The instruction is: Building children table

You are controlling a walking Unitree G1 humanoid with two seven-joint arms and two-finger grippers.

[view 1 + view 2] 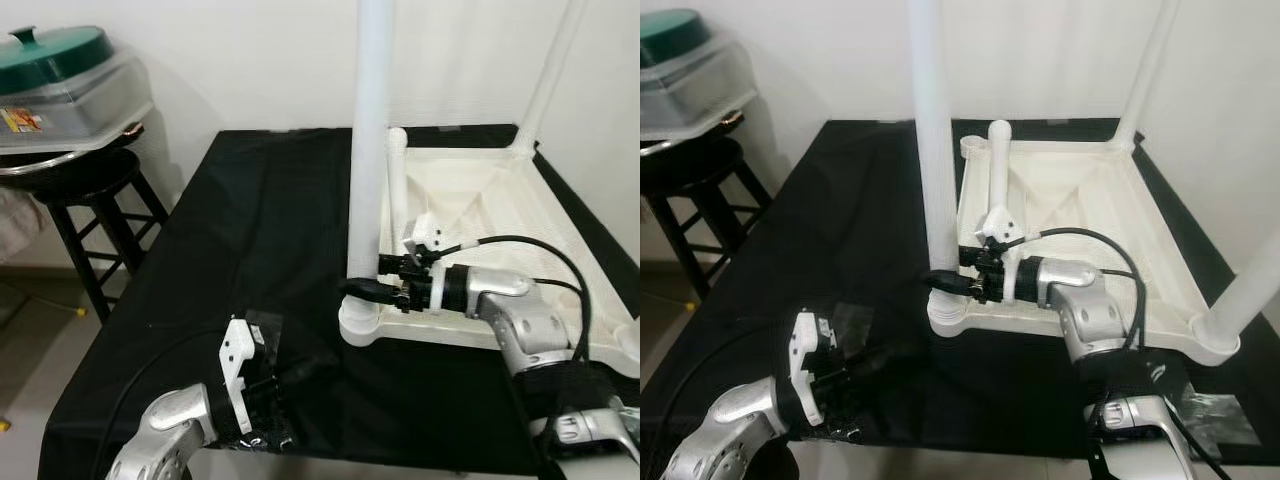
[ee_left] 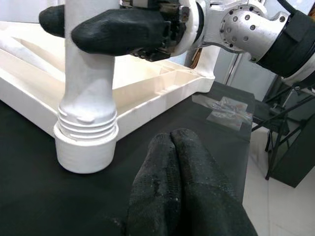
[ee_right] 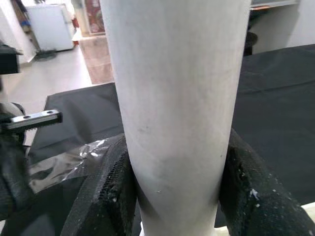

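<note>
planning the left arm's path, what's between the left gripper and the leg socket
Only bare black cloth, seen in the left wrist view, lies between the shut left gripper and the socket.

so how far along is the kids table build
Three white legs stand upright in the upturned tabletop. The right gripper is clamped on the near-left leg just above its threaded socket. The fourth leg lies loose inside. The left gripper rests shut nearby.
</note>
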